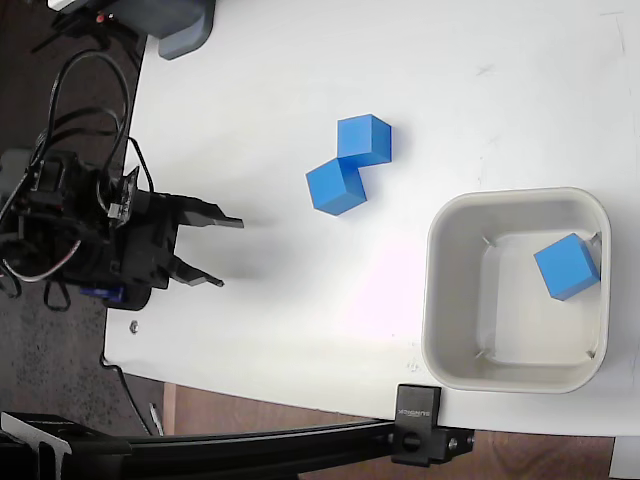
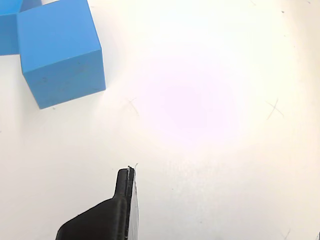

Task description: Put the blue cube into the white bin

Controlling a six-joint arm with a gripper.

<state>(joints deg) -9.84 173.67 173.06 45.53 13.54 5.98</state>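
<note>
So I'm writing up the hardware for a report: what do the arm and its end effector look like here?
The arm is black and blocky, with loose black cables looping over it and a few thin red and white wires. Its end effector has two slim black pointed fingers; the wrist view shows one black finger with a pale edge.

You see a big white table (image 1: 300,80) that fills most of the fixed view. A bright patch of light shines on it. Small scratch marks (image 2: 274,108) show in the wrist view. Past the table's left edge the floor (image 1: 20,370) looks dark. A black clamp (image 1: 425,438) grips the table's bottom edge.
</note>
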